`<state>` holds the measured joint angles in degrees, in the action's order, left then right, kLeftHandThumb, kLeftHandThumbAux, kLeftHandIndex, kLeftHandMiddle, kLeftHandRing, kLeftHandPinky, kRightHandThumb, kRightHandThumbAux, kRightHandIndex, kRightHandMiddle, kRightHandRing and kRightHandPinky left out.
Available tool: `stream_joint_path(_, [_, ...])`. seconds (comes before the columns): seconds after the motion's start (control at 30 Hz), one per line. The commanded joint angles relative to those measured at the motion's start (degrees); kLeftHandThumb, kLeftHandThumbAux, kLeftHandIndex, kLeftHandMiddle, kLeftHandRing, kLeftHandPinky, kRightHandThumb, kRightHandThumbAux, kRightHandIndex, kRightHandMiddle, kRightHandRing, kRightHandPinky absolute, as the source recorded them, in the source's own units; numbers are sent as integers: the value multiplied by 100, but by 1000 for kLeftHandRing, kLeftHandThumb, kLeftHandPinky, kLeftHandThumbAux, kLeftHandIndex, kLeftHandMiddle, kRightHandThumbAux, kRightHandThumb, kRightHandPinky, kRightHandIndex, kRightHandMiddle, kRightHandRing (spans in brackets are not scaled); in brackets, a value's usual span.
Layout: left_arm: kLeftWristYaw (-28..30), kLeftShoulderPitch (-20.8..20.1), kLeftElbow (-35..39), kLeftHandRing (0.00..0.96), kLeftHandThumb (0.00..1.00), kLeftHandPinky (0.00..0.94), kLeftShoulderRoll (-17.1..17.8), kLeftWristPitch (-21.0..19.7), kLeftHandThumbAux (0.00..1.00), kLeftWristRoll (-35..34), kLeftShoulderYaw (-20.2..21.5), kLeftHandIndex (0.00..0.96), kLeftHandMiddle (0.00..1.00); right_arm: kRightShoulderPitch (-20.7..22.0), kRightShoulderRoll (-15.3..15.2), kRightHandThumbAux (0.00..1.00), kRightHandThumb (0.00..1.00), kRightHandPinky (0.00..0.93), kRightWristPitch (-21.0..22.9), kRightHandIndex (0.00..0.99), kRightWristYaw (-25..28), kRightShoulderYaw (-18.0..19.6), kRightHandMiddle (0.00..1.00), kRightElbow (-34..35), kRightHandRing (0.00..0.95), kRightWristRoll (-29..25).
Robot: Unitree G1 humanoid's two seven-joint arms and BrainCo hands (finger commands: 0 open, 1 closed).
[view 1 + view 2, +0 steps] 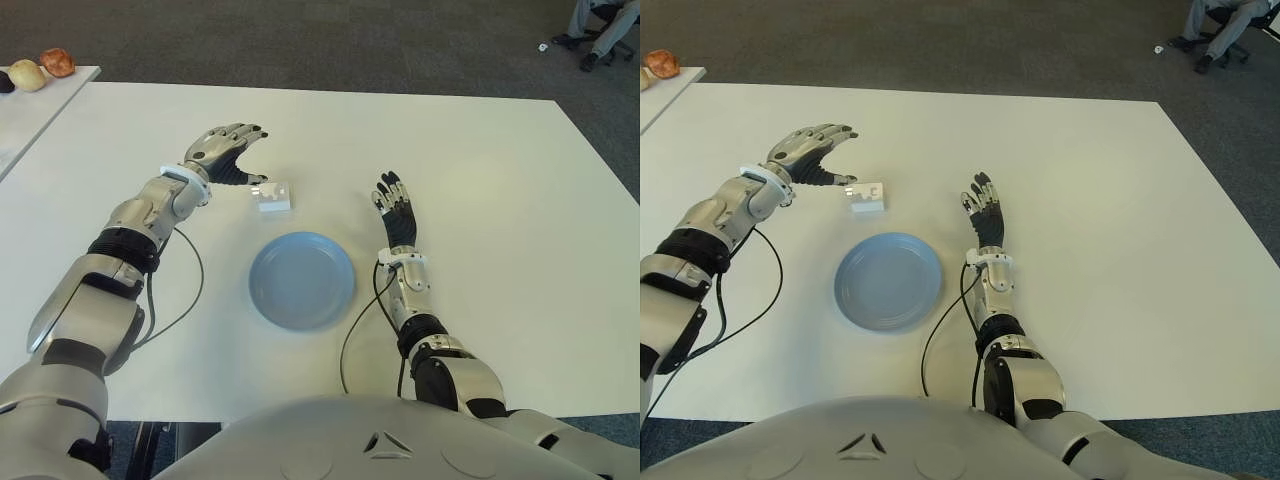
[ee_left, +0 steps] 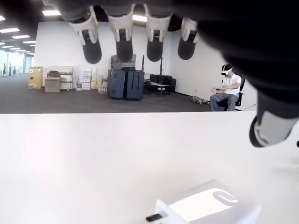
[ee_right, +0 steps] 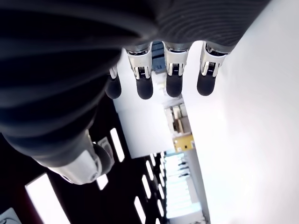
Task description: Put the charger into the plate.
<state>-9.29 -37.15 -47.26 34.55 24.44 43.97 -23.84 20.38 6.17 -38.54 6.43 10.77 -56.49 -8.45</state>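
Observation:
A small white charger [image 1: 273, 196] lies on the white table [image 1: 500, 180], just beyond the far left rim of a round blue plate [image 1: 302, 279]. My left hand [image 1: 233, 155] hovers open just left of and above the charger, fingers spread, nothing in its grasp. In the left wrist view the charger [image 2: 210, 207] sits below the spread fingertips [image 2: 124, 46]. My right hand [image 1: 394, 205] shows to the right of the plate, fingers stretched out flat and holding nothing.
A second white table [image 1: 40, 105] at the far left carries a few round food items [image 1: 45, 68]. A seated person's legs [image 1: 600, 25] show at the far right on the dark carpet. Thin black cables [image 1: 180, 290] trail from both forearms across the table.

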Motion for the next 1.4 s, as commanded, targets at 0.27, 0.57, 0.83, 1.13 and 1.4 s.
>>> stream_joint_path(0.27, [-236,-213,-1117,0,189,87,-615,-186,398,70,-355,1,0,-534,-36,694,82,97,156,96,96,176,110,274,77,-213])
stream_joint_path(0.57, [-188,-321,-1832,0,236,87,-1014,-234,308,-128,-395,0,0,-701,-74,673,60,82,188,82,126,208,101,600,69,-252])
stream_joint_path(0.83, [85,-230,-1974,0,234,55,-1197,-197,298,-461,-292,0,0,-842,-77,664,37,75,283,72,59,153,92,874,60,-212])
stream_joint_path(1.13, [306,-162,-2152,0,216,25,-1373,-254,297,-737,-260,0,0,-971,-89,668,28,75,383,68,55,94,89,1124,55,-213])
stream_joint_path(1.4, [421,-135,-2342,0,227,14,-1536,-351,286,-841,-222,0,0,-1078,-66,685,29,81,443,80,32,25,97,1284,61,-199])
